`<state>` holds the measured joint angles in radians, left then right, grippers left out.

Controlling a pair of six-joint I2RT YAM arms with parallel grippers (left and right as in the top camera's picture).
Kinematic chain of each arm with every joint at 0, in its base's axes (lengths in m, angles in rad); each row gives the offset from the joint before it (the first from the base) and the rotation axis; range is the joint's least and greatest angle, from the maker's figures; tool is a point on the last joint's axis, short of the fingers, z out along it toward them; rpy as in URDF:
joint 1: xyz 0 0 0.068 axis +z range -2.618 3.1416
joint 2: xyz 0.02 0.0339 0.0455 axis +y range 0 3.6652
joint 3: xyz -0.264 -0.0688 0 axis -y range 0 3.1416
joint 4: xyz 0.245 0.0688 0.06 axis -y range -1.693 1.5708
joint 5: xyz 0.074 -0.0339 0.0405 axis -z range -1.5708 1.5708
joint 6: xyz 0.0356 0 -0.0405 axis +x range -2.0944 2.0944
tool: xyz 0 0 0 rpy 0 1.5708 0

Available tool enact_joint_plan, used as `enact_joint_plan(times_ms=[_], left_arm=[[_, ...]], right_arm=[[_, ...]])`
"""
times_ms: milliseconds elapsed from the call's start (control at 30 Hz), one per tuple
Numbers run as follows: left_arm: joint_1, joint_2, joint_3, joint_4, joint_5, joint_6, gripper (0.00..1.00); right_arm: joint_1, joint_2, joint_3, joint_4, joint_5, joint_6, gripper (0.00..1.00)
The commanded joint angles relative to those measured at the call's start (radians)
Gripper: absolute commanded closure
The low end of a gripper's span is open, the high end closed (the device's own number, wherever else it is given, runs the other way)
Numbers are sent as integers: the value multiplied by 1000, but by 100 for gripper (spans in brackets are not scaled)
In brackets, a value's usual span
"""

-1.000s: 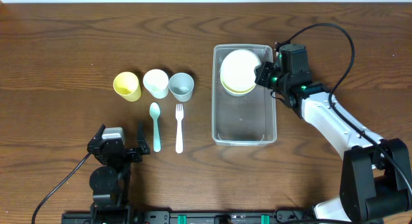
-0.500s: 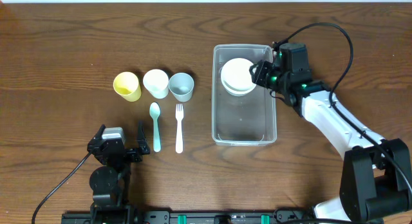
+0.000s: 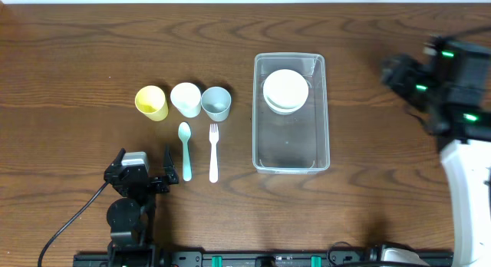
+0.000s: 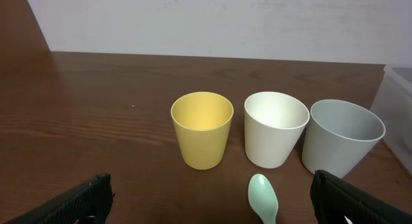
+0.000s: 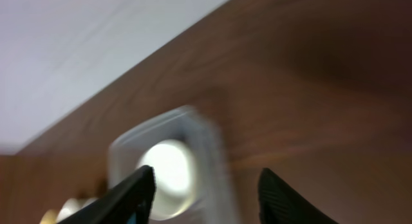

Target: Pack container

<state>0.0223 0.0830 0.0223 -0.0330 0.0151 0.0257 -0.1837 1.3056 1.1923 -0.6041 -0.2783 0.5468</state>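
The clear container stands right of the table's middle, with stacked white bowls in its far end. My right gripper is open and empty, raised well to the right of the container and blurred. In the right wrist view the gripper shows the blurred container and bowls past its fingers. My left gripper is open and empty near the front edge, left of the spoon.
A yellow cup, a white cup and a grey cup stand in a row left of the container. A mint spoon and a white fork lie in front of them. The left wrist view shows the cups and spoon.
My right gripper let go of the bowls inside the container, then pulled up and away to the right. The left arm has not moved.
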Motion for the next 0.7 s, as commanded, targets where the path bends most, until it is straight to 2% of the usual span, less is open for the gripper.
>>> enact_joint_plan(times_ms=[0, 100, 133, 233, 667], left_arm=[[-4, -6, -18, -39, -30, -4, 2], [-4, -6, -18, -39, -29, -4, 2], [-4, -6, -18, -40, -30, -4, 2], [-4, -6, -18, -39, -29, -4, 2], [-4, -7, -18, 14, -29, -4, 2]], right_arm=[[-125, 9, 4, -54, 55, -13, 38], [-212, 31, 4, -100, 85, -12, 32], [-228, 40, 4, -111, 110, -9, 26], [-257, 69, 4, -142, 176, 7, 1], [-267, 172, 3, -200, 196, 43, 1]])
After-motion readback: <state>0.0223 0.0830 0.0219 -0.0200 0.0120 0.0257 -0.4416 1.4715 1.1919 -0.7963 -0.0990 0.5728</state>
